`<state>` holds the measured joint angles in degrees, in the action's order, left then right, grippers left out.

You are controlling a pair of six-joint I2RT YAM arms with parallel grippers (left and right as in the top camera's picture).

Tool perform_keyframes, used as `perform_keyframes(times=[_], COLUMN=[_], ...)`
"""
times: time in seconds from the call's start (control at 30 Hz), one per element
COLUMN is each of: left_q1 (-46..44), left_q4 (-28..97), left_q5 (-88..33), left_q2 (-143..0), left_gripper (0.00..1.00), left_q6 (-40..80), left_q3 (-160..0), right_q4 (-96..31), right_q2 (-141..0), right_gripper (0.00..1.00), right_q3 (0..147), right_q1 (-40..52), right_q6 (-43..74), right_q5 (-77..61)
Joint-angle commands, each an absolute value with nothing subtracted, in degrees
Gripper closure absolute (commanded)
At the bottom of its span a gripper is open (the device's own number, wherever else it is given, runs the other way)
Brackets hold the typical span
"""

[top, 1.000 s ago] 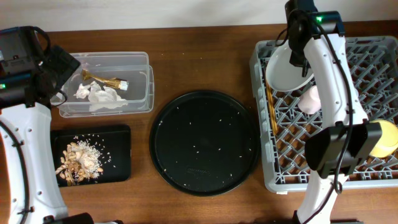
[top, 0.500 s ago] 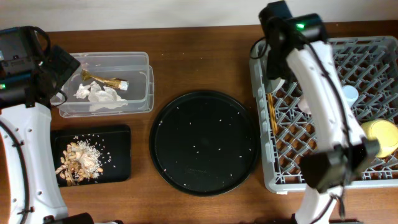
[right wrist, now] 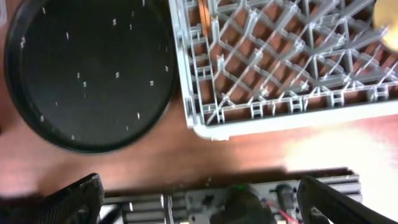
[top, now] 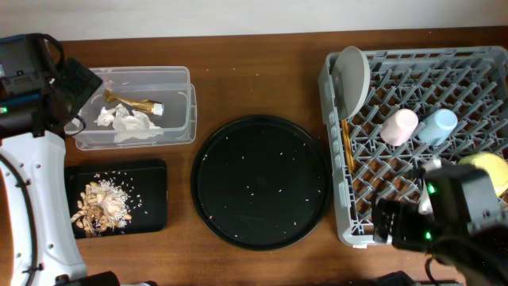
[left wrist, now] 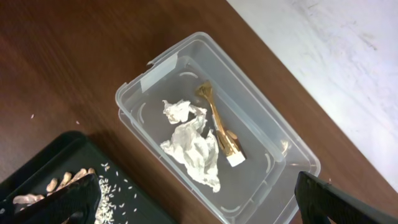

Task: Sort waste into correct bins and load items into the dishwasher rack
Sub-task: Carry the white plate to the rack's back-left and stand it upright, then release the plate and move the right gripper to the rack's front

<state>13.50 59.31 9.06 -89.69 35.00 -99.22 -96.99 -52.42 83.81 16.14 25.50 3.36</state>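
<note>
The grey dishwasher rack (top: 464, 67) holds the pale plate (top: 353, 73) on edge at its back left. In it too are the pink cup (top: 398, 125), blue cup (top: 437, 125), yellow bowl (top: 486, 168) and chopsticks (top: 346, 147). The clear box (left wrist: 155, 81) contains white tissue (left wrist: 194, 148) and the gold wrapper (left wrist: 221, 127). Food scraps (top: 99, 208) lie on the flat black tray (top: 151, 179). My left gripper (left wrist: 196, 190) hangs open over the clear box's near edge. My right gripper (right wrist: 199, 193) is open and empty over the front of the rack (right wrist: 280, 62).
A large round black tray (top: 260, 183) with scattered rice grains lies between the bins and the rack. The right arm (top: 444, 214) overlaps the rack's front corner beside the yellow bowl. The left arm (top: 32, 183) runs along the table's left edge.
The right gripper has opened and let go of the plate, which now stands in the rack. The right arm has swung from the rack's back left to its front. The left arm is unmoved.
</note>
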Motion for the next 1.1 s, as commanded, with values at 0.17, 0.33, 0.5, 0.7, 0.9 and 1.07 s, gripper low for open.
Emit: perform_keyframes(times=[0.17, 0.33, 0.5, 0.7, 0.9, 1.07], left_q1=[13.78, 13.78, 13.78, 13.78, 13.78, 13.78], left_q4=[59.27, 59.27, 59.27, 59.27, 59.27, 59.27], left_q5=[9.5, 9.5, 9.47, 9.47, 9.5, 9.5], left_q2=[-89.89, -89.89, -89.89, -89.89, -89.89, -89.89], left_gripper=[0.01, 0.01, 0.01, 0.0, 0.01, 0.01], left_q6=[35.16, 35.16, 35.16, 35.16, 35.16, 35.16], left_q3=[-99.26, -99.26, -99.26, -99.26, -99.26, -99.26], right_q4=[-97.32, -93.36, -75.94, -54.83, -28.03, -8.86], right_q2=[-49.06, -47.03, -32.14, -12.49, -5.82, -0.1], right_gripper=[0.02, 0.02, 0.02, 0.02, 0.02, 0.02], right_q3=[81.54, 80.25, 62.48, 35.88, 16.23, 4.29], right_q1=[16.53, 15.42, 6.96, 3.73, 3.73, 3.75], right_q6=[25.98, 25.28, 25.28, 25.34, 25.34, 25.34], right_q5=[2.11, 3.92, 2.11, 0.4, -1.98, -2.24])
